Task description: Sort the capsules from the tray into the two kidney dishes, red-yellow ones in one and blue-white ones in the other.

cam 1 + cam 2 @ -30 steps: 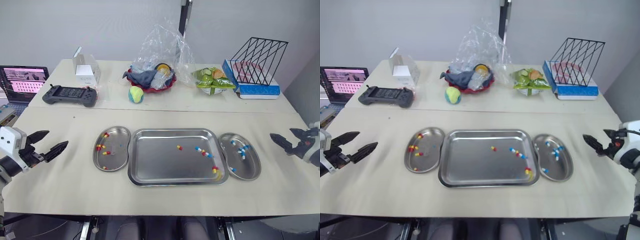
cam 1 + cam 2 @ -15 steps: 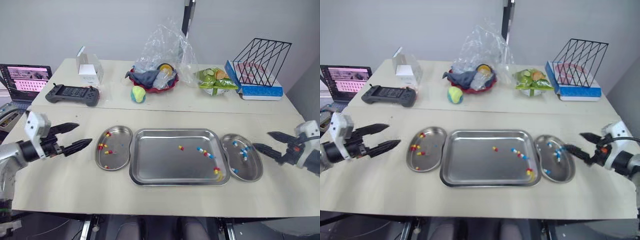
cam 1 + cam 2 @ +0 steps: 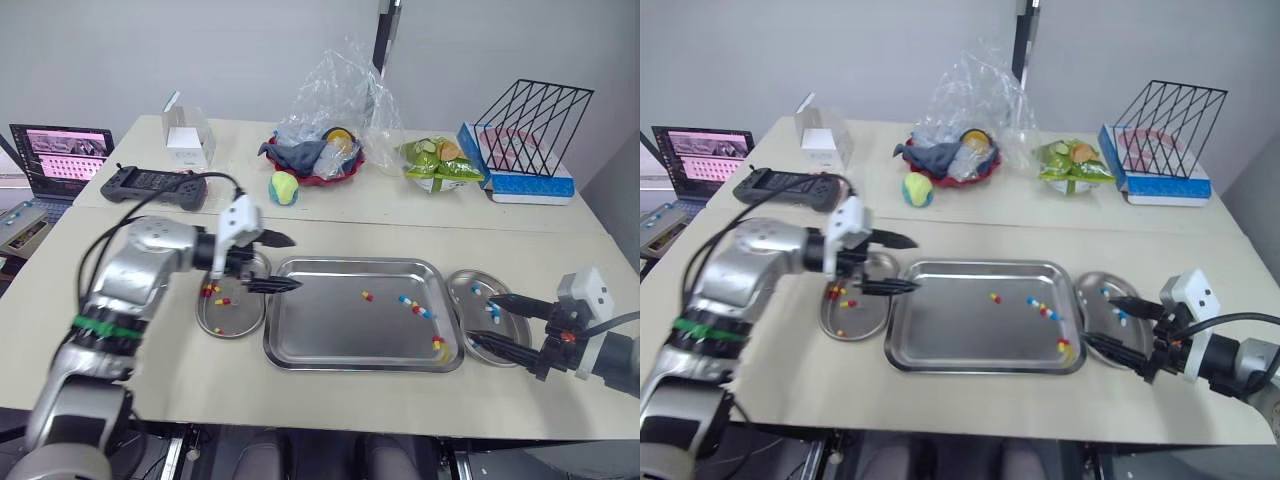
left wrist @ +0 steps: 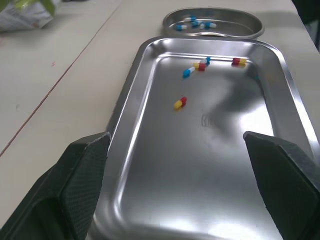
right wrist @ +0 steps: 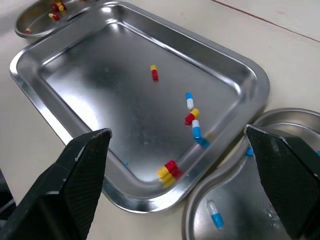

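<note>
Head stereo pair up high, looking forward and down over the whole tabletop (image 3: 330, 395). Both wrist cameras sit low and close, facing in from opposite ends of the tray (image 4: 210, 165), shared by every view.

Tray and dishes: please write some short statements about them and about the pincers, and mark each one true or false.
1. The tray lies between the left dish and the right dish. True.
2. The left dish holds blue-white capsules. False: its capsules are red-yellow.
3. The left pincer and the right pincer are both open. True.
4. The tray is empty. False: several capsules of both colours lie in it.
5. The right pincer holds a capsule. False: nothing is between its fingers.
</note>
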{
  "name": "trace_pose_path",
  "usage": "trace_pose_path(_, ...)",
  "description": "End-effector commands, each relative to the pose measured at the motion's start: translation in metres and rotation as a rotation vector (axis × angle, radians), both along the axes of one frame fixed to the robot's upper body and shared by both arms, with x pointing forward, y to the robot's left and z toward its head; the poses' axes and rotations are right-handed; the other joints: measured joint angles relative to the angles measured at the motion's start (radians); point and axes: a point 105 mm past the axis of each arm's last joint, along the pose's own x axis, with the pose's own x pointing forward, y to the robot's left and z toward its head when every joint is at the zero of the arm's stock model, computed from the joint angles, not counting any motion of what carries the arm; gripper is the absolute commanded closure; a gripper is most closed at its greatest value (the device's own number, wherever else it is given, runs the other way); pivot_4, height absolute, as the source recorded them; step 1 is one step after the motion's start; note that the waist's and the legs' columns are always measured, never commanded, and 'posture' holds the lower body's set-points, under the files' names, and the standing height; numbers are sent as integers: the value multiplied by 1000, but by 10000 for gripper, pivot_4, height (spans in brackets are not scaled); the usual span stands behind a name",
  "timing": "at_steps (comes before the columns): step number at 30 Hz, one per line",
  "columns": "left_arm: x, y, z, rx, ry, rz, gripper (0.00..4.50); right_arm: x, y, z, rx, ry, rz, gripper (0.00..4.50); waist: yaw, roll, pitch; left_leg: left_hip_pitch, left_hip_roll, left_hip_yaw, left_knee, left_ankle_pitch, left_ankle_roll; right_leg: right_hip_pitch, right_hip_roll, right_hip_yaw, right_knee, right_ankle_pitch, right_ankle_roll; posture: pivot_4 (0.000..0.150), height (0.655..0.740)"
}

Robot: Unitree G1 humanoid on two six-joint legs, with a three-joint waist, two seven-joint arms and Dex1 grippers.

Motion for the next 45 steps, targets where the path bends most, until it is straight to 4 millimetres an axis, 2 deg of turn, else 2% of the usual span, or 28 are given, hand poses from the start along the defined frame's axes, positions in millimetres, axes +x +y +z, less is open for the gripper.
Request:
trace_pose_path(1,4,-22,-10,55,-42,-91,0,-10,-6,17,-11,-59,-50,76,1,0,0,-2,0,0,1,-1,1,0,0,0,0,0,1,1500,7204)
trace_pose_path(6,15,-58,-35,122,-55,-142,0,-23,-16,18,-39,-72,-144,76,-10,-1,0,-3,-1,-5,2,-2,3,-2,0,3,-2,0,2,1500,7204)
trace_pose_path(10,22,-82,-46,127,-42,-138,0,-33,-17,14,-40,-74,-198,76,-11,-1,1,-4,-1,-7,2,-2,4,-1,0,3,-2,1,3,1500,7204)
trace_pose_path(19,21,-102,-68,188,-9,-146,0,-39,-26,17,-85,-109,-287,76,-14,-1,1,-5,-2,-10,3,-3,5,-2,-1,4,-2,1,4,1500,7204)
trace_pose_path(20,22,-102,-69,195,-3,-138,2683,-39,-27,17,-84,-109,-290,14,-14,-1,1,-5,-2,-10,3,-3,5,-2,-1,4,-2,1,4,1500,7204)
trace_pose_path(27,23,-98,-80,251,20,-118,24590,-40,-30,18,-107,-110,-300,0,-16,-1,1,-5,-2,-11,3,-3,5,-2,-1,4,-2,1,4,1500,7204)
trace_pose_path(33,24,-94,-81,250,33,-102,44861,-37,-32,18,-123,-109,-289,0,-16,-1,1,-5,-2,-11,3,-3,5,-2,-1,4,-2,1,4,1500,7204)
trace_pose_path(36,25,-91,-76,233,34,-103,44861,-35,-31,17,-122,-108,-277,0,-17,-1,1,-5,-2,-11,3,-3,5,-2,-1,4,-2,1,4,1500,7204)
trace_pose_path(38,28,-88,-66,197,35,-101,44861,-32,-30,17,-115,-107,-265,0,-19,-1,1,-5,-2,-11,3,-3,5,-2,-1,4,-2,1,4,1500,7204)
trace_pose_path(41,36,-73,-28,96,4,-66,44861,-26,-31,18,-116,-107,-250,0,-27,-2,1,-5,-2,-11,3,-3,5,-2,0,4,-1,1,4,1500,7204)
trace_pose_path(42,39,-64,-14,56,8,-41,44861,-24,-33,18,-116,-107,-248,0,-29,-1,1,-6,-1,-11,3,-3,5,-4,0,4,-1,1,4,1500,7204)
trace_pose_path(43,42,-45,-1,25,17,2,44861,-21,-35,18,-120,-110,-244,0,-31,-1,1,-6,-1,-11,3,-3,5,-3,0,4,-1,1,4,1500,7204)
trace_pose_path(45,47,-5,10,22,18,103,44861,-15,-37,17,-114,-112,-234,0,-43,-1,1,-6,0,-11,3,-3,5,-4,0,5,0,1,4,1500,7204)
